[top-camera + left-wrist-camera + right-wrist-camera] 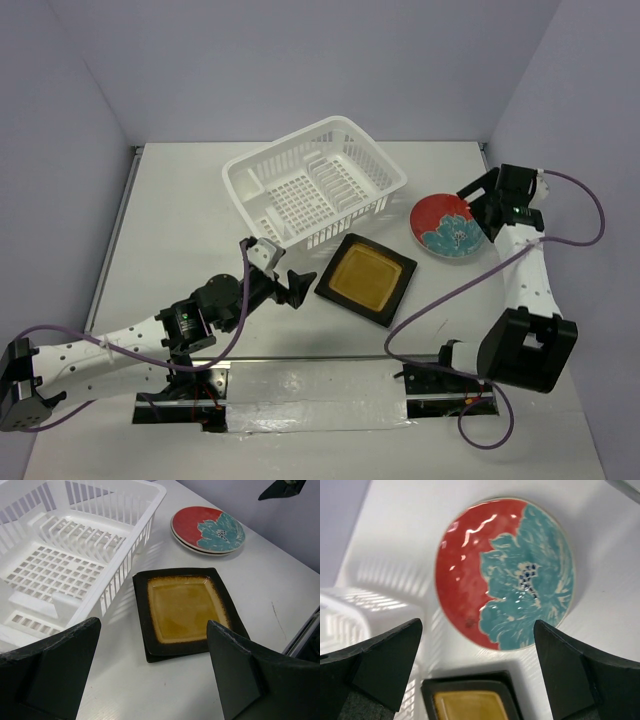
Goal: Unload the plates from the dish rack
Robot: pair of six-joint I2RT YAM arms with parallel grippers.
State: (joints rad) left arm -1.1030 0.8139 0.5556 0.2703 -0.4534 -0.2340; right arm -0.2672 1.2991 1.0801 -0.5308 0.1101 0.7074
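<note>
The dish rack was plain white, its walls an open lattice. The round plate was red with a mottled teal flower, dark-speckled at its heart. The square plate showed an amber-yellow centre inside a dark, brown-black rim. The bench was white.

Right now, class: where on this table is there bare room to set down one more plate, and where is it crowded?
Free: the table left of the rack, and the far corner behind the round plates. Crowded: between rack, square plates and round plates.
</note>
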